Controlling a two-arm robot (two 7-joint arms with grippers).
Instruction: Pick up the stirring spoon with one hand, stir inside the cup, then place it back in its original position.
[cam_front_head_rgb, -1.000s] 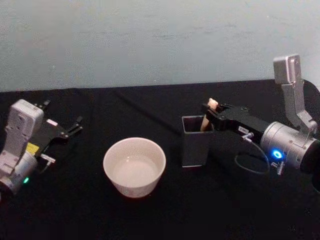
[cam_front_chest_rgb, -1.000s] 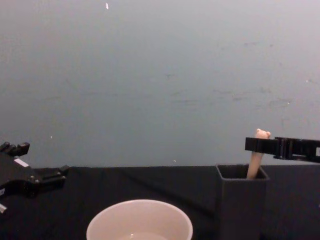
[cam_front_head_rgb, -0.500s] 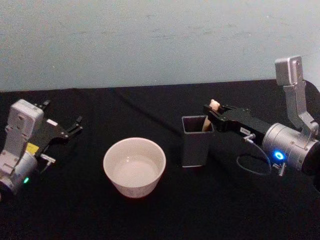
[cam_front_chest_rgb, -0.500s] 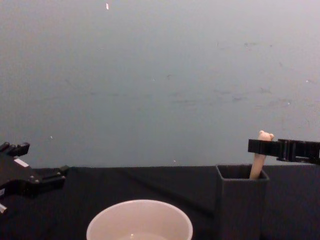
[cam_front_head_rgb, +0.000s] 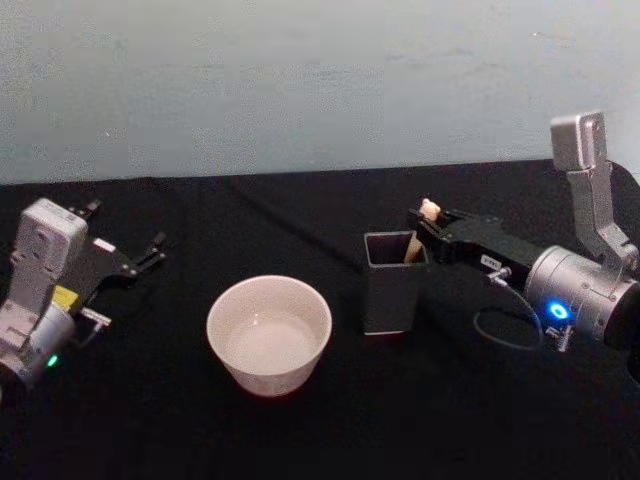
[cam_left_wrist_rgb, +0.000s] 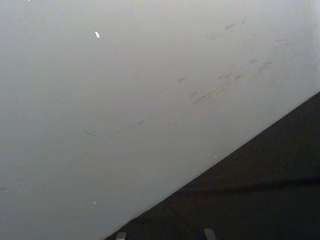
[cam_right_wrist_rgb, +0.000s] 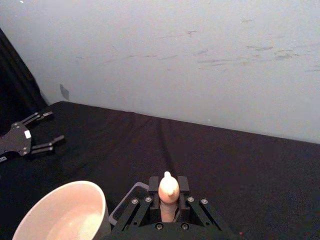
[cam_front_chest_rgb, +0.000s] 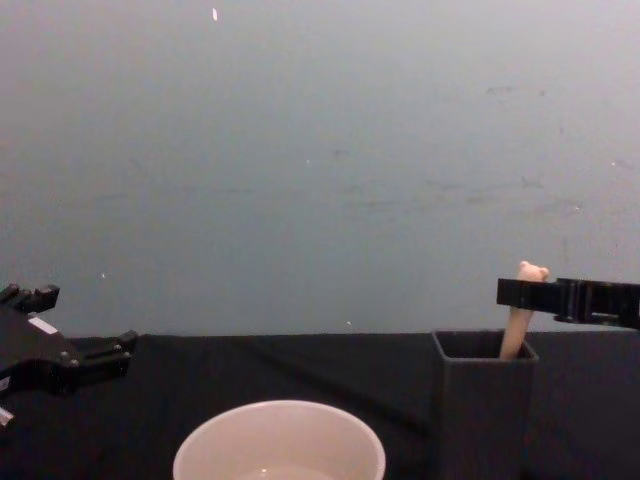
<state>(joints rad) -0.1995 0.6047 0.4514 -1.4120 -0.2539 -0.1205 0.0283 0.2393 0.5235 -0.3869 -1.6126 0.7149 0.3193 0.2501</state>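
Right hand (cam_front_head_rgb: 428, 222) was closed on the stirring spoon (cam_front_head_rgb: 424, 213), just under its bear head. Spoon stood near upright in the holder (cam_front_head_rgb: 391, 283), right of the cup (cam_front_head_rgb: 268, 333). Left hand (cam_front_head_rgb: 150, 252) sat open, parked far left of the cup.

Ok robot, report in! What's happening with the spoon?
Right gripper shut on spoon, spoon in holder. Left gripper open, parked left. Cup beside holder, nothing blocking.

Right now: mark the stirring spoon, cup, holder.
stirring spoon (cam_right_wrist_rgb: 168, 188), right wrist view, bear head.
cup (cam_front_head_rgb: 268, 297), head view, far inner wall.
holder (cam_front_chest_rgb: 479, 420), chest view, front face.
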